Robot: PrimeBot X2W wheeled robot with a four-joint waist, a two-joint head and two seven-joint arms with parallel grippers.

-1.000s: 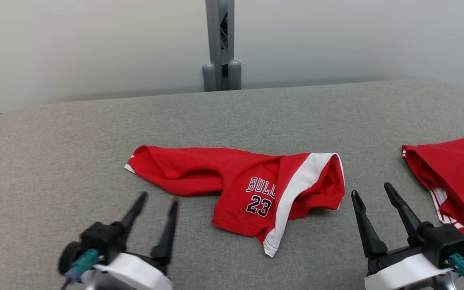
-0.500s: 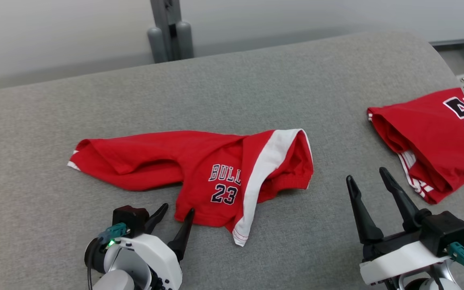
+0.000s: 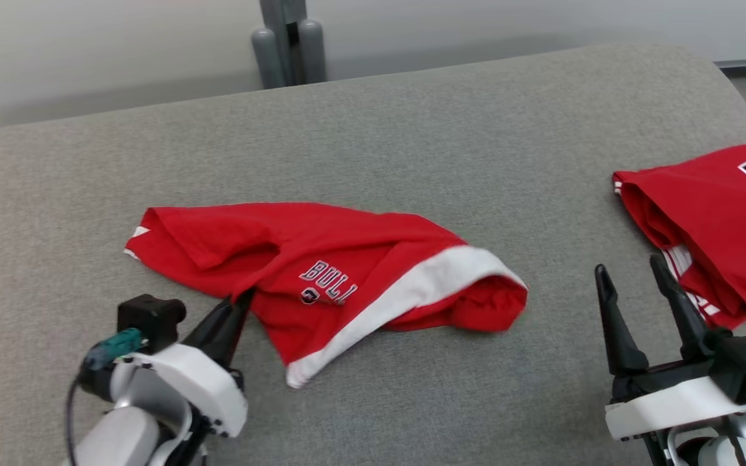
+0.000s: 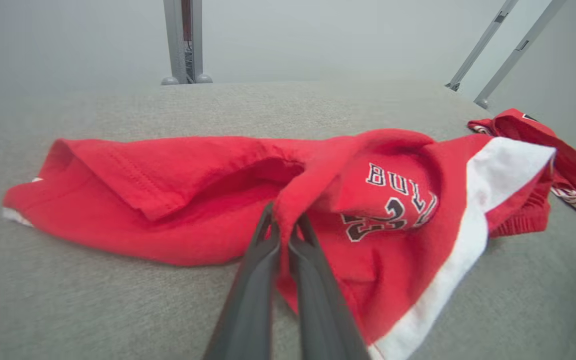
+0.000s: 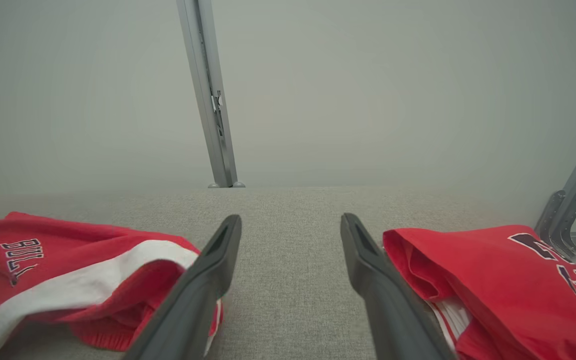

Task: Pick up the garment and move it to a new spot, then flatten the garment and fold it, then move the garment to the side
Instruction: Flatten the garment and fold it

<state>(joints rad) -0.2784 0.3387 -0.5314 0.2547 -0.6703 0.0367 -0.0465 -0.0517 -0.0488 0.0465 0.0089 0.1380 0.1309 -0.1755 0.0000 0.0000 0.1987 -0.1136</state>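
Now we see the red garment [image 3: 347, 272], white-striped and lettered "BULL", lying crumpled in the middle of the grey bench [image 3: 411, 129], left of a second red garment [image 3: 702, 207]. Our left gripper [image 3: 237, 304] is pressed together, pinching its near edge. Our right gripper [image 3: 628, 265] stands spread, holding nothing. Half a second ago the left fingers were spread beside the hem and the 23 showed whole.

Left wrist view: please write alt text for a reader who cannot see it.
The left gripper is shut on a raised fold of a red garment with a white stripe and navy lettering, lying crumpled on a grey padded surface. A second red garment lies at the far right, and a grey post stands behind.
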